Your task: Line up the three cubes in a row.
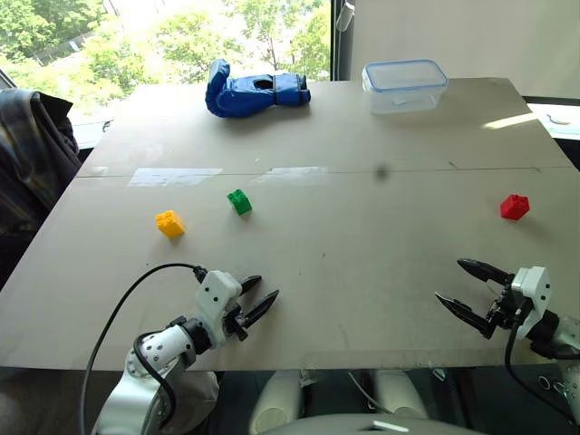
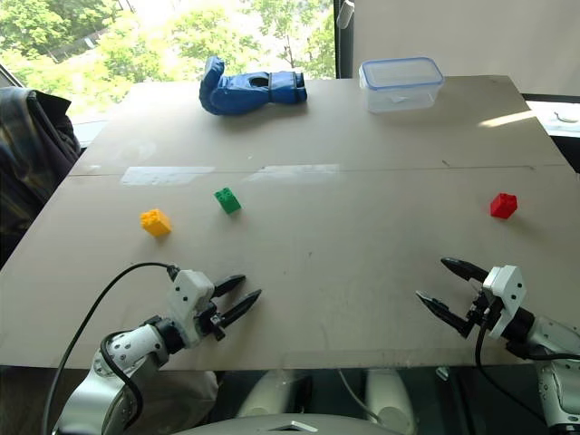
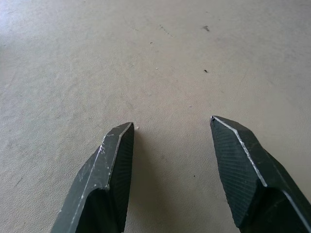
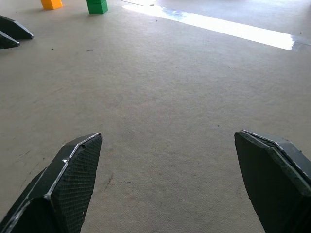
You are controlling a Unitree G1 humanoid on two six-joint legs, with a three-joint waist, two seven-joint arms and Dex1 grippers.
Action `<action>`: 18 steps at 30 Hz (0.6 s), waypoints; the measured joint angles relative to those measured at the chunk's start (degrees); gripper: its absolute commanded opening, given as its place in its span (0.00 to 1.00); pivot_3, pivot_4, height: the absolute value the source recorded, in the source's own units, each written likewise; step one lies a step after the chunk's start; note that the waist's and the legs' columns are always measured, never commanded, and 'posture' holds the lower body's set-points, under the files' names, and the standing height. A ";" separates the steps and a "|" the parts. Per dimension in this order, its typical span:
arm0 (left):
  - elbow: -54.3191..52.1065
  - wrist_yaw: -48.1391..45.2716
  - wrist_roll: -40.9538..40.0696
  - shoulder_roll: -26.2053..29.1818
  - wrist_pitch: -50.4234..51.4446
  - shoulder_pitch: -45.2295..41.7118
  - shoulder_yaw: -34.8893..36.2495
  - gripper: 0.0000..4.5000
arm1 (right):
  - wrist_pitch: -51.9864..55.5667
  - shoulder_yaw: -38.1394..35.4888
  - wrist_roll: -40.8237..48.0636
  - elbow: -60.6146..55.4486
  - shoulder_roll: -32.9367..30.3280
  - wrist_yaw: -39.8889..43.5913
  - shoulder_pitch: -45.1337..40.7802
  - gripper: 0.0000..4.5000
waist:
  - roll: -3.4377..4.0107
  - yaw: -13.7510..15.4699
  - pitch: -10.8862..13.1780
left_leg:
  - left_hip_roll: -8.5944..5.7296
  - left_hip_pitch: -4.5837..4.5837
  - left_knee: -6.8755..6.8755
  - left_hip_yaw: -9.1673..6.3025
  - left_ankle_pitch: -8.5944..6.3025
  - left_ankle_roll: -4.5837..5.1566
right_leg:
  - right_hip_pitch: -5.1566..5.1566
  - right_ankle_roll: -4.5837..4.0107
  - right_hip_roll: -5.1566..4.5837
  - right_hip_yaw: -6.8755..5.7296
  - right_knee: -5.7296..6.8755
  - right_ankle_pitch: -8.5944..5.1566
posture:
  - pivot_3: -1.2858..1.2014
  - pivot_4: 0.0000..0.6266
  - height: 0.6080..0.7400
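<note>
Left gripper fingers slightly parted, empty; right gripper fingers spread wide, empty.

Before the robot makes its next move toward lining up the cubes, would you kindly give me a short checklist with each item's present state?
1. All three cubes in view: yellow cube, green cube, red cube: ok.
2. Cubes in a row: not ok; the red one sits far to the right.
3. Left gripper free, holding nothing: ok.
4. Right gripper wide open, holding nothing: ok.
5. Blue glove and clear container away from cubes: ok.
</note>
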 measured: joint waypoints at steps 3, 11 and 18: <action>-0.08 -0.06 -0.13 0.09 0.13 0.00 0.05 0.55 | -0.25 0.03 -0.07 0.30 0.15 0.07 -0.04 1.00 | -0.02 0.00 0.01 | 0.00 0.00 0.00 0.00 0.00 0.00 | 0.00 0.00 0.00 -0.01 0.00 0.00 | 0.52 0.24 1.00; -0.26 -0.21 -0.60 0.39 0.59 0.07 0.22 0.55 | -0.45 0.48 -0.35 1.46 0.65 0.06 -0.05 1.00 | -0.05 0.00 0.03 | 0.00 0.00 -0.01 0.00 0.00 0.00 | 0.00 0.00 -0.01 0.00 -0.01 0.00 | 0.52 0.24 1.00; -0.26 -0.37 -0.59 0.89 0.58 -0.04 0.14 0.55 | -0.44 0.48 -0.38 1.46 0.64 -0.08 -0.21 1.00 | -0.05 0.00 0.03 | 0.00 0.00 -0.01 0.00 0.00 0.00 | 0.00 0.00 -0.01 0.00 -0.01 0.00 | 0.52 0.24 1.00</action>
